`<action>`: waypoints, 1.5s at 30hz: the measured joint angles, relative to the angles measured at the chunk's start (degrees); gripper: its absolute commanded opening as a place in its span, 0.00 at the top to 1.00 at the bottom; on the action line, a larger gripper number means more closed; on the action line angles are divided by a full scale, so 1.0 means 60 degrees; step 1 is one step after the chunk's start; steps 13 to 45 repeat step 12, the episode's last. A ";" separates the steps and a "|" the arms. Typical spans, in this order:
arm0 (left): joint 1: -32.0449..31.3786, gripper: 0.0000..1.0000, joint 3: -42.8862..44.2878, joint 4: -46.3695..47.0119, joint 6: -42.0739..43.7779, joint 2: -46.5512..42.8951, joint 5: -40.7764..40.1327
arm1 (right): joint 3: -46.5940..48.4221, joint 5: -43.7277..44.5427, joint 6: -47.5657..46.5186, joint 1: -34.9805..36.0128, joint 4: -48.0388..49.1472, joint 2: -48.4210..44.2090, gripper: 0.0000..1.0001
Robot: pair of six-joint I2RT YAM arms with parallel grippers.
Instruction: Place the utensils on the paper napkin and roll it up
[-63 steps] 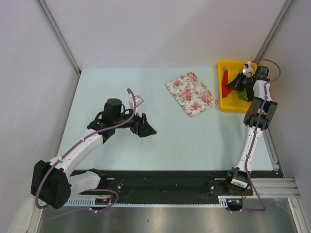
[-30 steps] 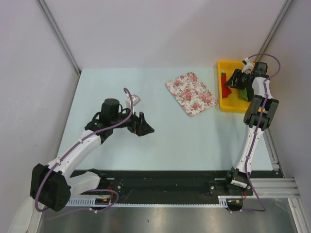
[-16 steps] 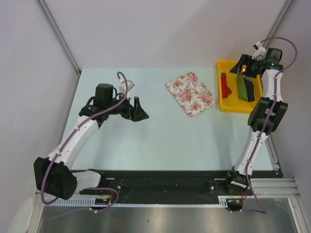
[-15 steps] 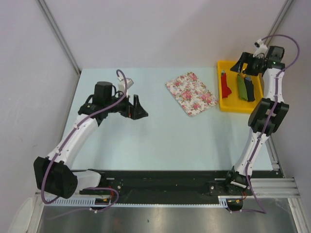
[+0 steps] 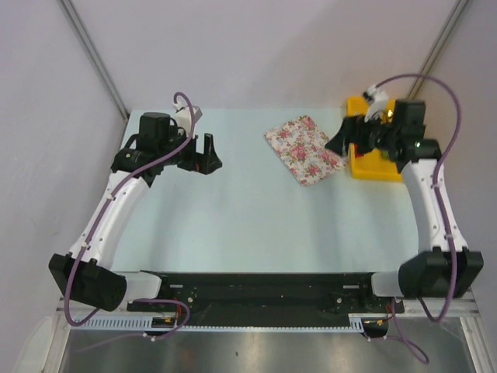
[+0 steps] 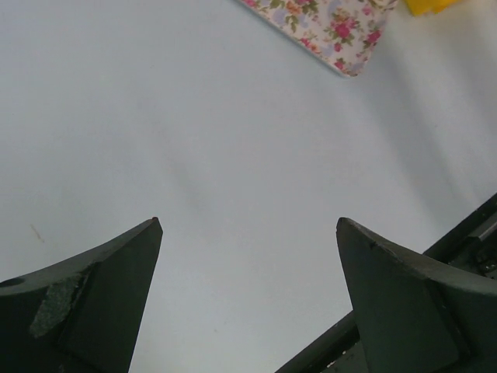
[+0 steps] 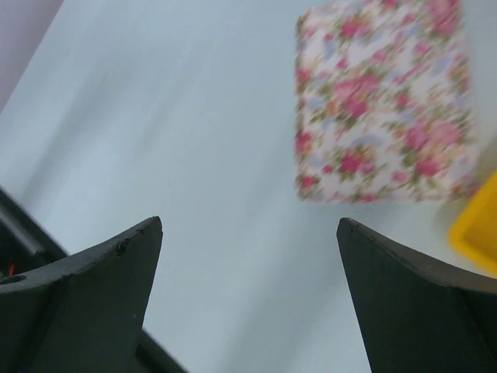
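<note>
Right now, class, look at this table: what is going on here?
Two robot arms are at work, but neither holds anything. The left tool hangs open over bare table at the far left. The right tool hangs open above the edge of the floral napkin, beside the yellow bin. That arm hides most of the inside of the bin, so the utensils hardly show. Nothing is rolled yet.
</note>
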 measured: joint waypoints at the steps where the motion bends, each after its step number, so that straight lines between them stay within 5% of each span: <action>1: 0.0000 0.00 -0.0047 -0.0033 0.0004 -0.0004 -0.0211 | -0.0736 0.0087 0.0076 0.0350 0.0127 -0.0546 0.00; 7: 0.0000 0.01 -0.1362 0.0062 0.0171 -0.0572 -0.1166 | -0.4390 0.0674 0.0623 0.1300 0.0375 -0.2874 0.00; 12: 0.0000 0.00 -0.2433 0.0051 0.0488 -0.1104 -0.1785 | -0.5785 0.1195 0.0674 0.1140 0.0288 -0.4102 0.00; 45: 0.0000 0.00 -0.2433 0.0051 0.0488 -0.1104 -0.1785 | -0.5785 0.1195 0.0674 0.1140 0.0288 -0.4102 0.00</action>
